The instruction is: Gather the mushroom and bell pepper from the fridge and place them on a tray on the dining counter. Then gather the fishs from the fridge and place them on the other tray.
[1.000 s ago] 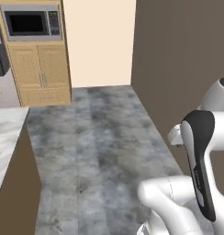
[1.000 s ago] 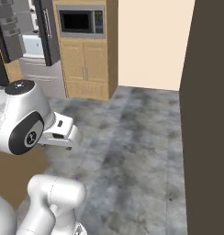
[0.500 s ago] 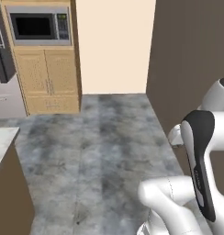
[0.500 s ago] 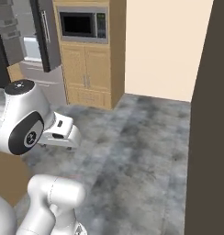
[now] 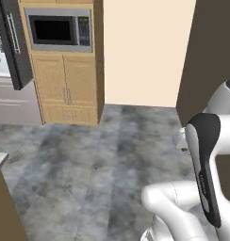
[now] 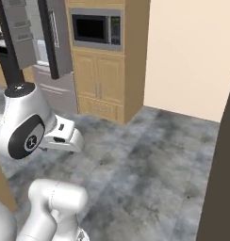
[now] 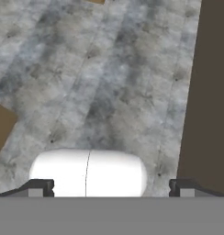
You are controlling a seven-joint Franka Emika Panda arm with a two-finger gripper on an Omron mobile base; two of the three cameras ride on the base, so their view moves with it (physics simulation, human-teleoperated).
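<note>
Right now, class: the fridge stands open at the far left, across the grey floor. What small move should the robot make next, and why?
Probably keep driving and turning left toward the fridge. Its door hangs open, but it sits across the floor, and the gripper is open, holding nothing.

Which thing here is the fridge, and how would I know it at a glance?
Start at the tall wooden cabinet with the built-in microwave. The fridge stands right beside it, on the side away from the cream wall. It is the grey metal unit, its dark door swung open, with a vertical bar handle.
</note>
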